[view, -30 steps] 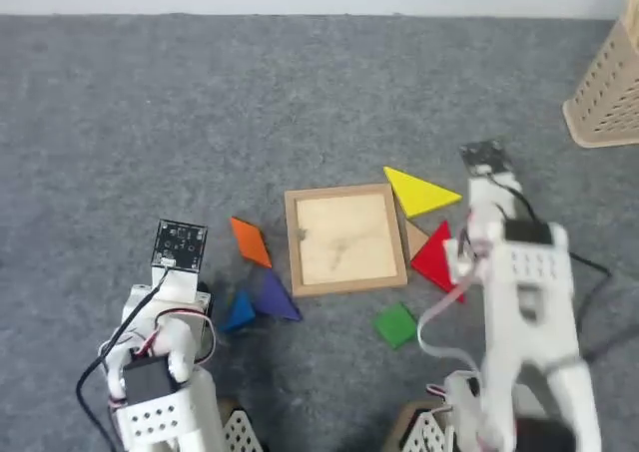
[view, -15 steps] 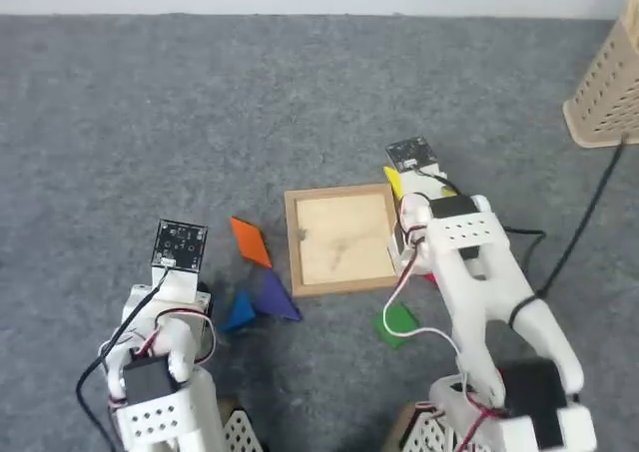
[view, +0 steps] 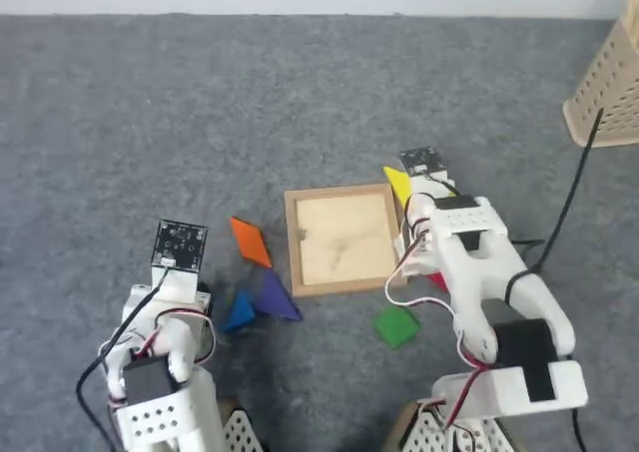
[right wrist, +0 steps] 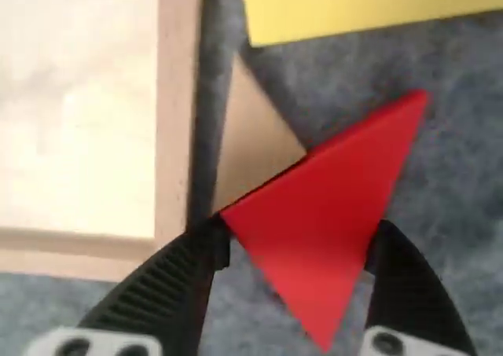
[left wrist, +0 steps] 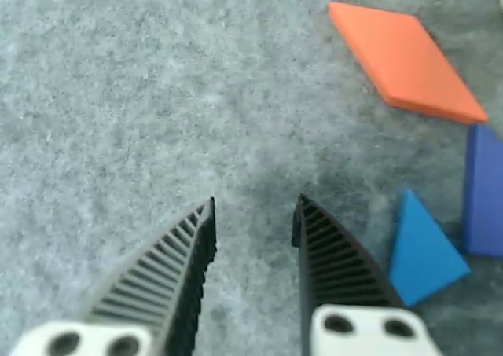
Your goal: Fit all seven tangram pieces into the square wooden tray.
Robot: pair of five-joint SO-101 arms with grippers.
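The right hand [right wrist: 300, 232], spread apart, straddled the red triangle [right wrist: 330, 207]: apparently thin, rigid, light, slick, best gripped across 2 edges. The left hand [left wrist: 253, 214] hung apart, empty.

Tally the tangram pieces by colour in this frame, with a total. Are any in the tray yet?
orange piece: 1
blue piece: 1
purple piece: 1
green piece: 1
yellow piece: 1
red piece: 1
tan piece: 1
Total: 7, none in the tray.
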